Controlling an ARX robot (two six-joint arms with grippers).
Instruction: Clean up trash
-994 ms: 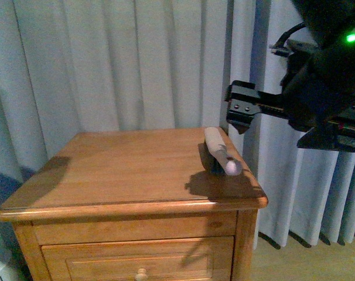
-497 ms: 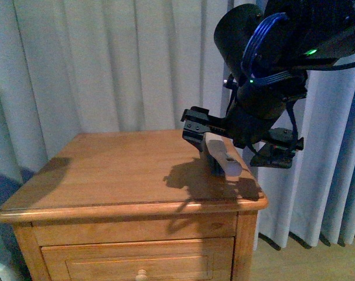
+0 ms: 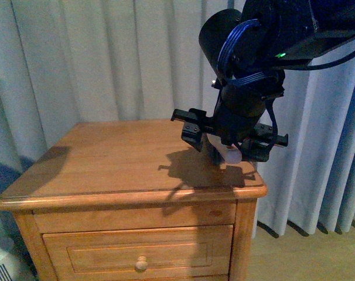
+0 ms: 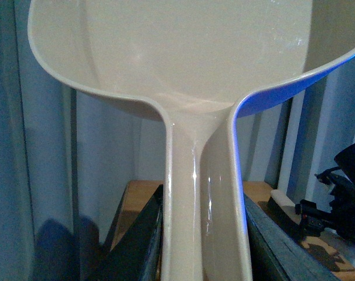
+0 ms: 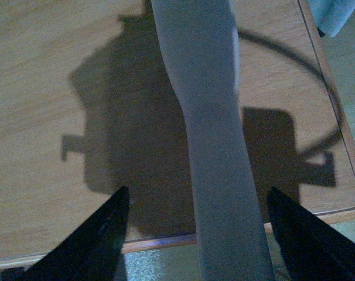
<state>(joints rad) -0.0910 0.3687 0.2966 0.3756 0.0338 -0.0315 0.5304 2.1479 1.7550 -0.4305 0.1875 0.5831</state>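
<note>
No trash shows in any view. My left gripper (image 4: pixel 204 234) is shut on the handle of the pinkish-beige dustpan (image 4: pixel 183 52), whose pan fills the left wrist view; its dark fingers (image 4: pixel 139 240) press both sides of the handle. My right gripper (image 3: pixel 227 145) hangs open over the right side of the nightstand, straddling a pale brush handle (image 3: pixel 231 156). In the right wrist view the handle (image 5: pixel 207 88) runs between the spread jaws of the right gripper (image 5: pixel 196 196), with clear gaps on both sides.
The wooden nightstand (image 3: pixel 107 158) has a drawer with a round knob (image 3: pixel 141 264). Grey curtains (image 3: pixel 107 58) hang behind and to the right. The handle's end juts past the top's front edge (image 5: pixel 166 240). Floor shows at lower right (image 3: pixel 306 257).
My right arm has swung left and down from beside the nightstand, so its open jaws now straddle the brush handle. The brush has stayed in place.
</note>
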